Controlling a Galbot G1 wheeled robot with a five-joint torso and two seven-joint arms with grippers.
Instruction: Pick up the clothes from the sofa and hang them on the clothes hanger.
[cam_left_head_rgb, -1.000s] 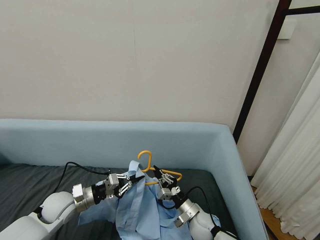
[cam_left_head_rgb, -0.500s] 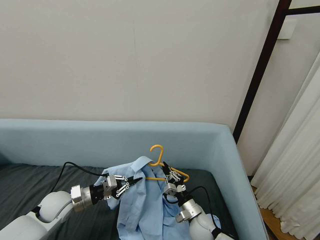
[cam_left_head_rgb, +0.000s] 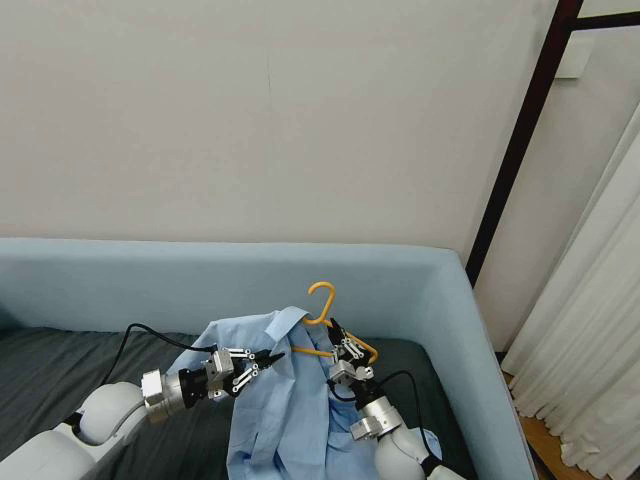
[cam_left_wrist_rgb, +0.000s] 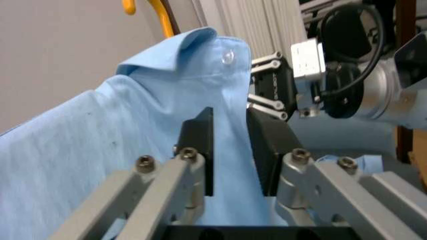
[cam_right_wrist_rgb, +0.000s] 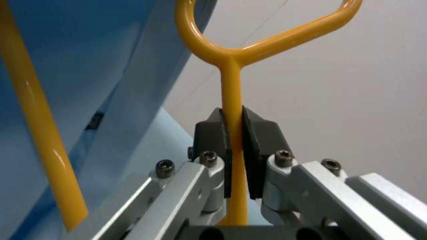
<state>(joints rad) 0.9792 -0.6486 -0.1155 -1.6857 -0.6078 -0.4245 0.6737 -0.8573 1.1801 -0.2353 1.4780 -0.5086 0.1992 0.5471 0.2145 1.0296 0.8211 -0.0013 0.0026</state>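
My R tool (cam_left_head_rgb: 345, 354) clamps the yellow hanger (cam_left_head_rgb: 322, 298) by its shoulder bar from below, hook up, w/ the blue shirt (cam_left_head_rgb: 275, 410) draped on it above the sofa (cam_left_head_rgb: 440, 290) seat. L tool (cam_left_head_rgb: 266, 357), just left, is letting go of the shirt's front edge below the collar. I reckon the dark post (cam_left_head_rgb: 520, 150) far right is the rack, so R arm's nearer.

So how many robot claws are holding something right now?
1. The left gripper is letting go of the blue shirt near its collar. The right gripper clamps the yellow hanger by its shoulder bar. Both are above the sofa.
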